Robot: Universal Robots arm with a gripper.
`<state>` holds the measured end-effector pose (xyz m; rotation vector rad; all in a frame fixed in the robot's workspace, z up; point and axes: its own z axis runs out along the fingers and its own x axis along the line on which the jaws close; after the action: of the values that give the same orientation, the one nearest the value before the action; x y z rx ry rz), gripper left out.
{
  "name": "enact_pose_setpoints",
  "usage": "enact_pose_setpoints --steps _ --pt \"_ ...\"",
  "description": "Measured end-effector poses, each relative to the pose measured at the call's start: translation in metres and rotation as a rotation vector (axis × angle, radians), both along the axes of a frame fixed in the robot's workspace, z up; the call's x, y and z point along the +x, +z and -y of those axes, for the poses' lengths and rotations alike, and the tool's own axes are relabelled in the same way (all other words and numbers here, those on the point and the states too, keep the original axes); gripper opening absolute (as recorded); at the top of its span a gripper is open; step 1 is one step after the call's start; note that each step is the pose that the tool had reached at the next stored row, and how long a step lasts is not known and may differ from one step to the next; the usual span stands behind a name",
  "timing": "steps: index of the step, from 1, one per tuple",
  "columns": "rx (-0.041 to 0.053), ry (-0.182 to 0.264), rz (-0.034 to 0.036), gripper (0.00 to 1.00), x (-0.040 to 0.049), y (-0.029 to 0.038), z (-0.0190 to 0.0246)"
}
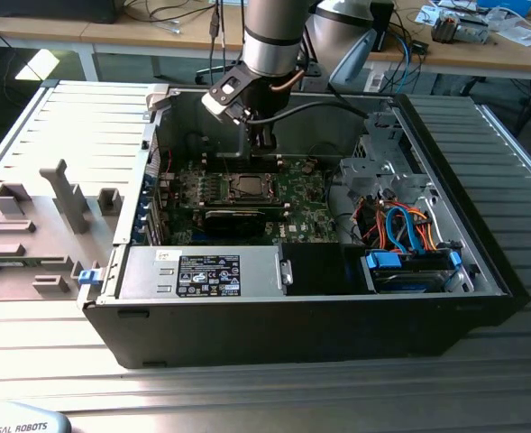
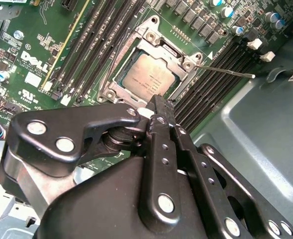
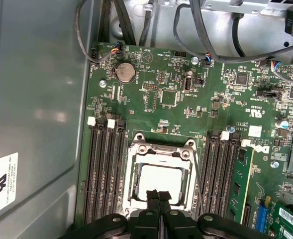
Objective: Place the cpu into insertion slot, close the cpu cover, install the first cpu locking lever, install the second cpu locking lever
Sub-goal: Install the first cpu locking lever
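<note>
while the arm reaches down into the open computer case [image 1: 292, 334], you have the gripper [image 1: 263, 142] hanging over the middle of the green motherboard [image 3: 151, 99], between the two banks of long black memory slots [image 3: 105, 169]. in the exterior view it sits just beyond the socket, toward the far wall of the case.

the insertion slot [image 3: 161, 145] is already filled. the cpu [image 2: 147, 77] lies flat and square inside it, and the cpu cover [image 3: 134, 179] looks folded down over it, with the chip's silvery top showing through the window.

in both wrist views the two fingers are pressed together with no gap and nothing between them. their joined tip hovers at one edge of the socket, overlapping the rim of the cover. whether it touches the metal or floats just above, you cannot tell from these angles.

the relation to mind is the locking lever [image 2: 226, 71], a thin wire rod. its long axis runs from a socket corner out across the neighbouring memory slots, and its free end stands well clear of the frame, so it reads as unlatched. it lies off to one side of the fingertips, near but not touching them.
</note>
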<state>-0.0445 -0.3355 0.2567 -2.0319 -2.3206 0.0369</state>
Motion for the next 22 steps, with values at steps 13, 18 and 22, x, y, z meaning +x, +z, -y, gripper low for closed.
enact_pose_setpoints --steps 13,18,22 --pt "-0.0001 0.067 0.0000 0.11 0.0000 0.0000 0.0000" --pt "-0.0002 0.088 0.0000 0.11 0.0000 0.0000 0.0000" --pt "-0.0002 0.104 0.0000 0.11 0.0000 0.0000 0.0000"
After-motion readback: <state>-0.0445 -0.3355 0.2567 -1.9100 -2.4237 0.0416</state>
